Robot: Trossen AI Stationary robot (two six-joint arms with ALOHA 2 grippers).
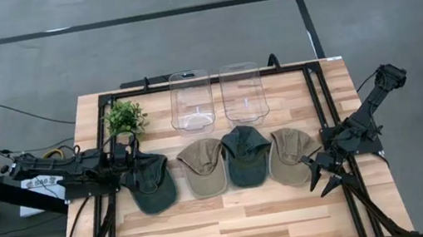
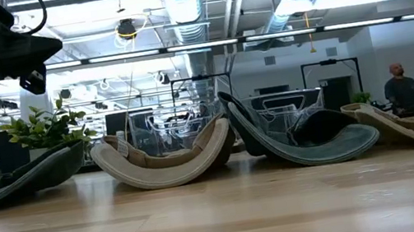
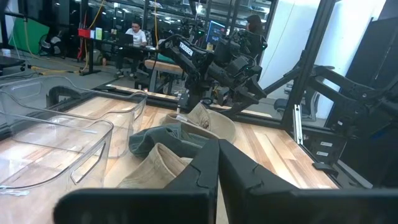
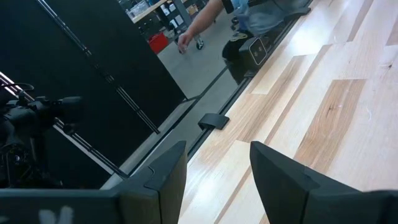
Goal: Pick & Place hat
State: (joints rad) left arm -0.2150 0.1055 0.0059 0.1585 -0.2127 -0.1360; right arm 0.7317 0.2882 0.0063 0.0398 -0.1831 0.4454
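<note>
Four caps lie in a row on the wooden table, undersides up: a dark green cap (image 1: pixel 153 186) at the left, a tan cap (image 1: pixel 203 170), a second dark green cap (image 1: pixel 247 157) and a second tan cap (image 1: pixel 288 159). My left gripper (image 1: pixel 130 169) is over the left green cap's far left edge. Its fingers (image 3: pixel 217 167) are shut and empty. In the low view it (image 2: pixel 22 53) is raised well above that cap (image 2: pixel 16 175), which rests on the table. My right gripper (image 1: pixel 323 176) is open and empty (image 4: pixel 217 168), raised above the table beside the right tan cap.
Two clear plastic bins (image 1: pixel 191 100) (image 1: pixel 242 92) stand side by side behind the caps. A small green plant (image 1: pixel 125 117) stands at the back left, close to my left arm. A black frame (image 1: pixel 319 94) runs around the table. Bare wood (image 1: pixel 236 224) lies along the near edge.
</note>
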